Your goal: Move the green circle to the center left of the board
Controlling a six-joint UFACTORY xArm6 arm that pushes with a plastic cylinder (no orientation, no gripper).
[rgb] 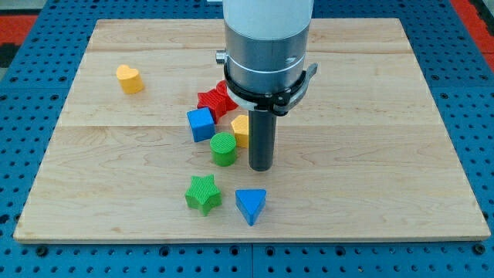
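Near the middle of the worktop [386,93], my tip [261,167] rests just right of the green circle [224,148], close beside it. I carry no fingers, only the rod. A yellow block [241,130] sits behind them; the blue cube [201,123] lies to the left.

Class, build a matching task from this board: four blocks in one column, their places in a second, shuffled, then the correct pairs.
Blocks:
1. green circle
2. yellow heart
3. blue triangle
4. green star

Places:
A. alone toward the view's upper left
B. just left of my tip
C. left of the blue triangle
D. nearest the view's bottom, below my tip

Pairs: 1-B, 2-A, 3-D, 4-C
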